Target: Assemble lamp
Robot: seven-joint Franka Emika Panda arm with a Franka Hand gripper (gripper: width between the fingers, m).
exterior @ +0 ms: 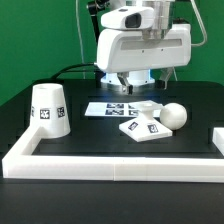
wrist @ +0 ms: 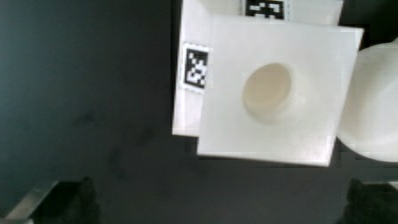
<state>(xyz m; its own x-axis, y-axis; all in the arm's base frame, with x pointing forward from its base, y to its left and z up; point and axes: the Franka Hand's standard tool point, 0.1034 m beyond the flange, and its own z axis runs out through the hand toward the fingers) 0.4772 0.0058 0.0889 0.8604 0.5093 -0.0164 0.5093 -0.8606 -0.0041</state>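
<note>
The flat square lamp base [exterior: 142, 127] lies on the black table, right of centre in the exterior view. The round-headed bulb [exterior: 174, 116] lies just to its right, close against it. The cup-like shade [exterior: 48, 108] stands alone at the exterior view's left. My gripper [exterior: 130, 90] hangs open and empty above the table, just behind the base. In the wrist view the base [wrist: 267, 120] shows its round socket hole [wrist: 267, 90] and a tag [wrist: 196, 65], with the bulb [wrist: 377, 100] at its edge. My gripper [wrist: 214, 205] is apart from the base, with dark fingertips [wrist: 54, 200] at both corners.
The marker board [exterior: 108, 107] lies flat behind the base, under my gripper. A long white border rail [exterior: 110, 166] runs along the front and turns up both sides. A green wall stands behind the table.
</note>
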